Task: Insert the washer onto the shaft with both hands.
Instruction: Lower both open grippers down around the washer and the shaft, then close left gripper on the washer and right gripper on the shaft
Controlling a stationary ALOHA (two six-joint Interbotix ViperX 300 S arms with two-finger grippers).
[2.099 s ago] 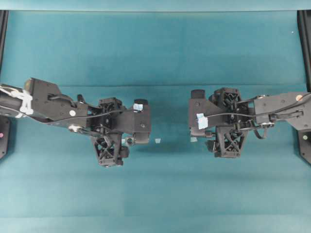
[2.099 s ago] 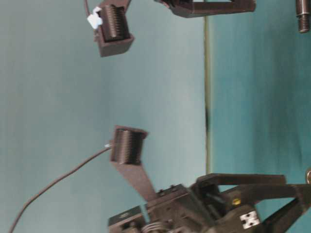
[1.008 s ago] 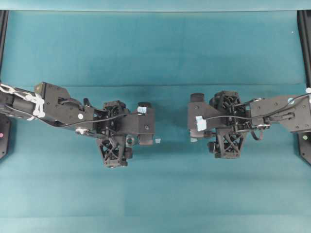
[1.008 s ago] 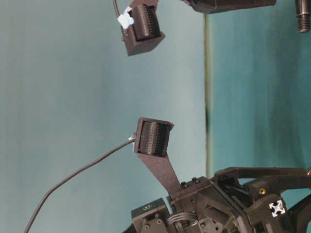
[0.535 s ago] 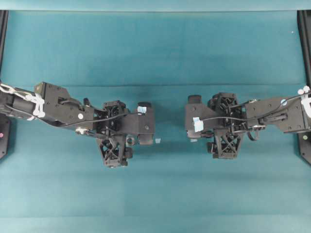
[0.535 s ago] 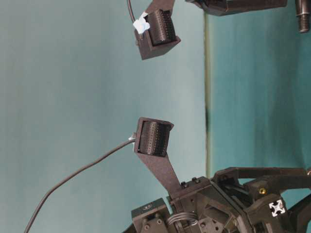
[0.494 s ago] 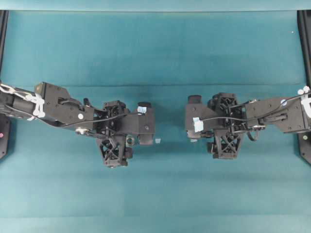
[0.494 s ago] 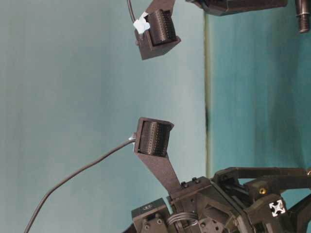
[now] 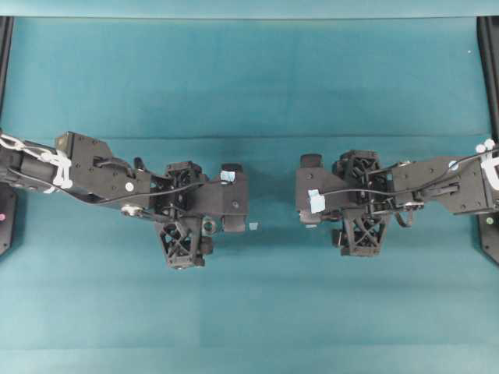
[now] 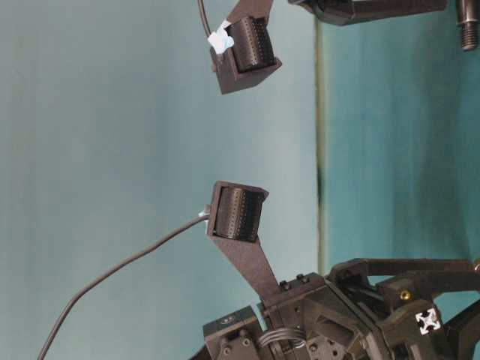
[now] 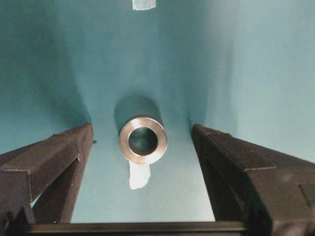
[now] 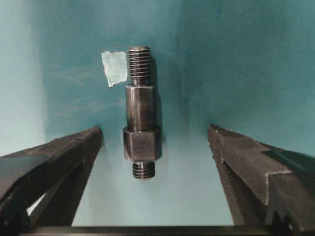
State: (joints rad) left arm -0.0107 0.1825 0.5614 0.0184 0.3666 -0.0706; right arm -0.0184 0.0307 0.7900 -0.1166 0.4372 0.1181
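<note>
Teal cloth covers the worktop (image 9: 249, 78), and both arms sit low over it, facing each other across the middle.

The left pincer (image 11: 142, 147) is spread wide, its 2 black fingers (image 11: 54, 152) well apart and holding nothing. The washer (image 11: 143, 140) stands on the cloth midway between them, touching neither finger, its dark hole facing the wrist camera. A strip of pale tape (image 11: 138, 175) lies just in front of it on the camera side, and another tape square (image 11: 144, 4) lies further out beyond the fingertips. From overhead the washer (image 9: 209, 227) shows as a small grey ring beside the left pincer's body, with a tape square (image 9: 253, 226) a little past it toward the centre.

The right pincer (image 12: 152, 147) is likewise wide open and empty. The shaft (image 12: 141, 113) lies flat on the cloth between its fingers (image 12: 64, 152), clear of both, its length running away from the wrist camera. Its longer threaded end points outward, the hexagonal collar and short threaded stub lie nearer the camera. A tape square (image 12: 114, 67) lies just beside the far threaded end, on the left in that view.

In the table-level view a threaded tip of the shaft (image 10: 468, 30) shows at the upper right edge.
</note>
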